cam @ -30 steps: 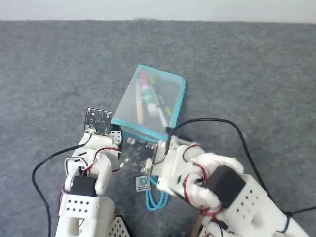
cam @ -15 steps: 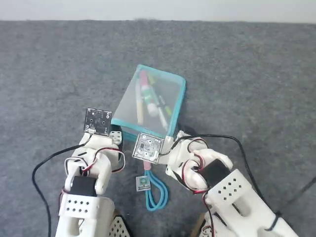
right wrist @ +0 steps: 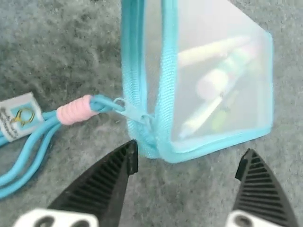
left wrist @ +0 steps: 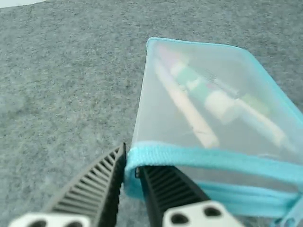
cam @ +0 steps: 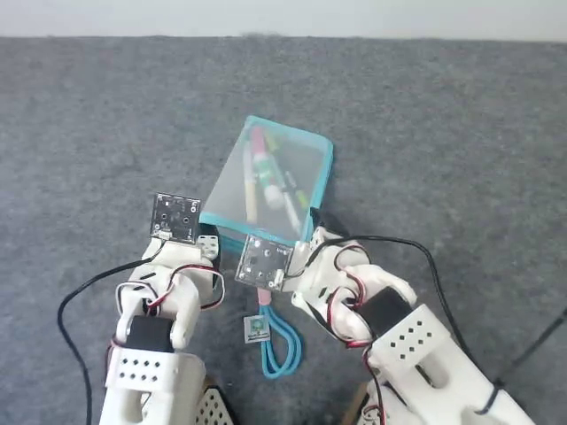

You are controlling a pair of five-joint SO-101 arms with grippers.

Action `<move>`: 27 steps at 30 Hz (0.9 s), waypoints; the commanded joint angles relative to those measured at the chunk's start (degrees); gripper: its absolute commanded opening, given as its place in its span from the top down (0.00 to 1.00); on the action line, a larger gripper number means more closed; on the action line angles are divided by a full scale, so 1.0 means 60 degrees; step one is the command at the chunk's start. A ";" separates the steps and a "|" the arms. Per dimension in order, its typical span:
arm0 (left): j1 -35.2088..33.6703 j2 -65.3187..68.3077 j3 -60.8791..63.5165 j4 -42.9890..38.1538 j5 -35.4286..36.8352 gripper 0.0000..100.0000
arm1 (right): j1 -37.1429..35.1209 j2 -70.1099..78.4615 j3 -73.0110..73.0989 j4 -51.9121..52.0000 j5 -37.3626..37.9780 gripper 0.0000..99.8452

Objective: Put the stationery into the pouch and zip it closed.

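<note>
The translucent pouch with teal trim lies mid-table, pens and a pencil inside it. My left gripper is shut on the teal edge at the pouch's near left corner. My right gripper is open at the pouch's other near corner, one finger on each side of it and apart from it. The zipper slider sits by that corner, and a pink bead links it to the teal cord.
The teal cord loop and its white tag trail over the grey mat between the left arm and the right arm. A black cable arcs beside the right arm.
The right arm has come down and shifted toward the pouch's near right corner. The left arm and the pouch have stayed still.
</note>
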 commanded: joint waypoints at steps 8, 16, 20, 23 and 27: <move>-0.0103 -0.0059 -0.0725 0.0029 0.0205 0.99 | -0.0168 -0.0095 0.0454 -0.0667 0.0337 0.68; -0.0103 -0.0059 -0.0696 0.0029 0.0205 0.99 | 0.0081 0.1868 -0.0615 -0.0828 0.0293 0.68; -0.0103 -0.0059 -0.0696 0.0029 0.0205 0.99 | 0.0359 0.2982 -0.1319 -0.1385 0.0000 0.68; -0.0103 -0.0059 -0.0696 0.0029 0.0205 0.99 | 0.0388 0.3729 -0.1714 -0.1590 0.0000 0.68; -0.0103 -0.0059 -0.0696 0.0029 0.0205 0.99 | 0.0462 0.4681 -0.2286 -0.1736 0.0000 0.69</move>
